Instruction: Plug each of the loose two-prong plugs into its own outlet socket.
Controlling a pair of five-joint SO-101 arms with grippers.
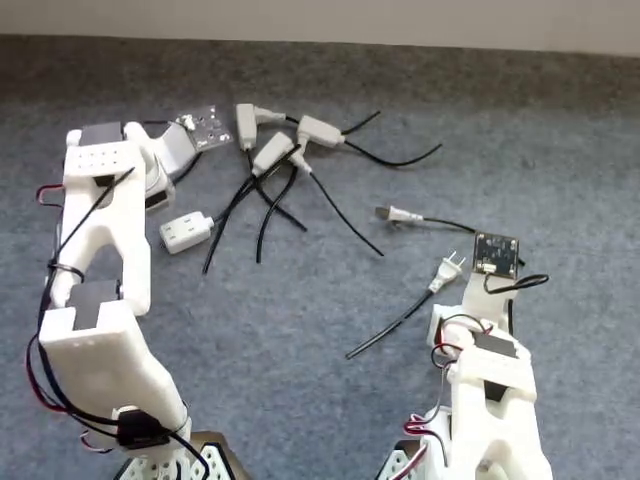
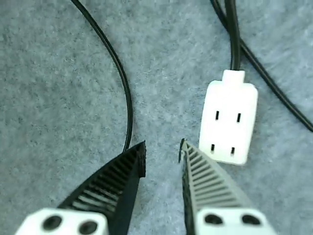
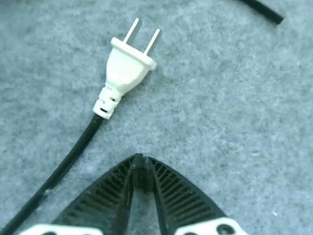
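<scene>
A white outlet socket (image 2: 228, 121) with two pairs of slots lies flat on the grey carpet, its black cable leading away. My left gripper (image 2: 162, 147) hovers open just beside it, with nothing between the fingers. In the high view this socket (image 1: 186, 230) sits next to the left arm. A white two-prong plug (image 3: 126, 73) lies on the carpet a short way ahead of my right gripper (image 3: 143, 161), which is shut and empty. From above, that plug (image 1: 447, 272) rests just in front of the right arm. A second loose plug (image 1: 392, 213) lies farther back.
Three more white sockets (image 1: 272, 152) with tangled black cables (image 1: 262, 205) cluster at the back centre. A black cable (image 2: 122, 83) runs past the left gripper. Open carpet (image 1: 300, 330) stretches between the two arms.
</scene>
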